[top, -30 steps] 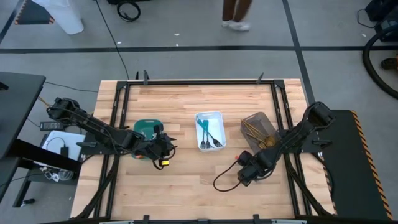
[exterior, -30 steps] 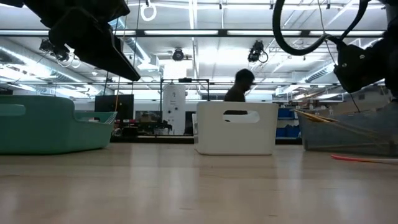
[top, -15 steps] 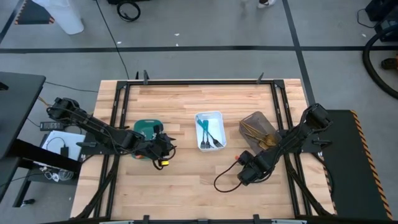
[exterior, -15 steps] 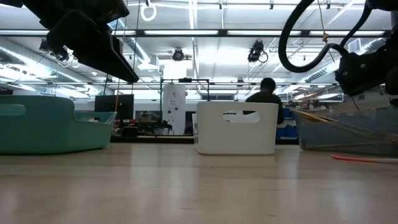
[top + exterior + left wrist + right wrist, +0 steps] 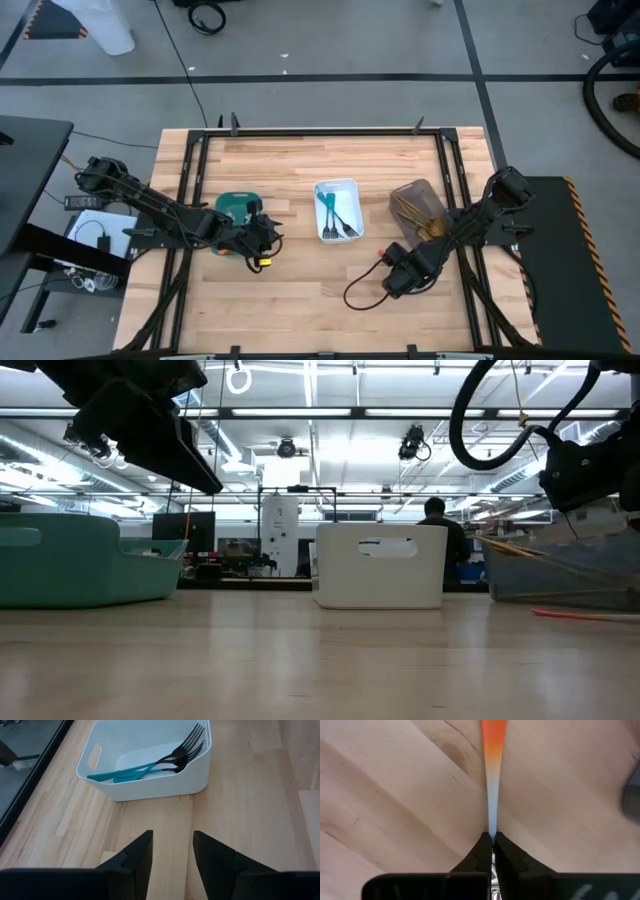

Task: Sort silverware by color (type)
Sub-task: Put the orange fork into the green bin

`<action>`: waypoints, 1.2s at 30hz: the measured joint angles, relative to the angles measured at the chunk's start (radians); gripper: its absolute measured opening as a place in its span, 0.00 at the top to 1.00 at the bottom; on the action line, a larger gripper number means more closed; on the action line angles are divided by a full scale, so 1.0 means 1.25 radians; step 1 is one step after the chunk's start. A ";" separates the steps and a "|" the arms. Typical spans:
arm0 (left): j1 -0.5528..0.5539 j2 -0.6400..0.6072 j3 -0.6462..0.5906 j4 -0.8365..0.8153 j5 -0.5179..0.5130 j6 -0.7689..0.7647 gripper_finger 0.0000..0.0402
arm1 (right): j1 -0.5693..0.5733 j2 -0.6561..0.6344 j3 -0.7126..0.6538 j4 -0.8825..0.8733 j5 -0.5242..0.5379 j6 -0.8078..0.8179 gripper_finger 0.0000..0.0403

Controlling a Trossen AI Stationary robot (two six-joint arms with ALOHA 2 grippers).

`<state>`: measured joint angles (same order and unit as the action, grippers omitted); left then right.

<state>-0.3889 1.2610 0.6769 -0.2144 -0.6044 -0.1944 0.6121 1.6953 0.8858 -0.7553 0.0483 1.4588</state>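
Gripping: the right gripper (image 5: 491, 841) is clenched on the thin end of an orange-handled utensil (image 5: 493, 750), which runs straight out from between the fingertips over bare wood; fork or spoon I cannot tell, since its head is hidden.
Right gripper's place: low over the table (image 5: 300, 300), toward the right part of the front edge, just in front of the grey-brown tray (image 5: 418, 212).
Left gripper: the left gripper (image 5: 170, 851) hangs released, nothing between its fingers, near the left edge beside the teal tray (image 5: 232, 207), facing the white tray (image 5: 150, 787).
White tray: sits mid-table and holds blue-handled forks (image 5: 150, 766), dark tines resting against one wall; looks sorted.
Grey-brown tray: near the right edge, with gold pieces (image 5: 412, 213) inside; looks sorted.
Teal tray: the left arm covers most of it from above, so its contents cannot be read.
Loose pieces: apart from the orange-handled utensil, none shows on the open wood in the high view.
Judgement: sorting seems nearly finished; the piece now pinched still needs carrying to its tray, probably the teal one across the table.
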 joint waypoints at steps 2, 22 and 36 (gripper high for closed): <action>0.000 0.000 0.000 0.000 0.000 0.000 0.63 | -0.004 0.000 0.010 -0.005 0.001 -0.005 0.97; -0.007 0.095 -0.001 0.257 0.150 0.245 0.62 | -0.095 -0.004 0.065 0.184 0.037 -0.227 0.98; -0.063 0.129 0.037 0.279 0.090 0.353 0.52 | -0.260 -0.005 0.066 0.422 -0.058 -0.444 0.97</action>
<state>-0.4677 1.4222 0.7237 0.1340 -0.4920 0.2474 0.2869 1.6890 0.9684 -0.2274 -0.0242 0.9038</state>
